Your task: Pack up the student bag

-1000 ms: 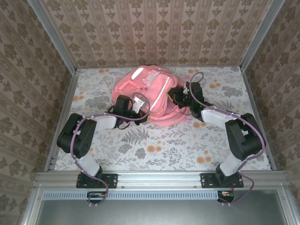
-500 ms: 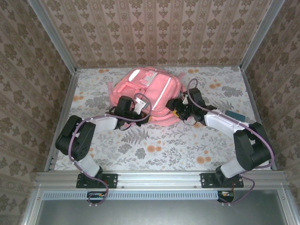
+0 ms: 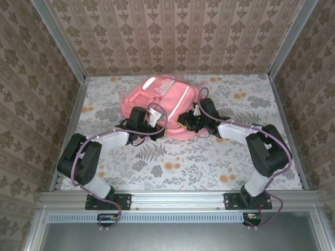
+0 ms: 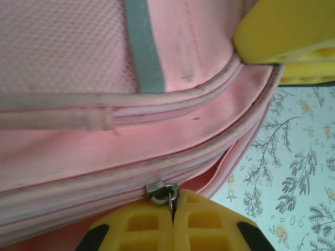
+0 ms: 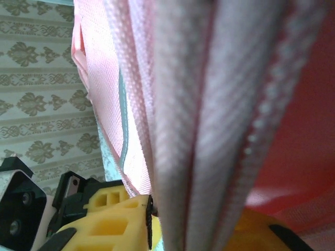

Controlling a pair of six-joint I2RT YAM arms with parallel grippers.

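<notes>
Backpack (image 3: pixel 157 97) lies flat on floral worktop (image 3: pixel 209 157), back-centre. Top view has both arms reaching its near edge, but the jaws are too small to read there. Right wrist view: right pincer (image 5: pixel 191 230) pinches a thick fold of the backpack running up between its fingers, patterned wall (image 5: pixel 42 99) behind. Left wrist view: left pincer (image 4: pixel 172 209) is pressed together on the metal zip pull (image 4: pixel 161 189) at the seam. One yellow finger (image 4: pixel 282 31) of the right pincer touches the backpack corner, and the grey stripe (image 4: pixel 140 47) is visible up close.
</notes>
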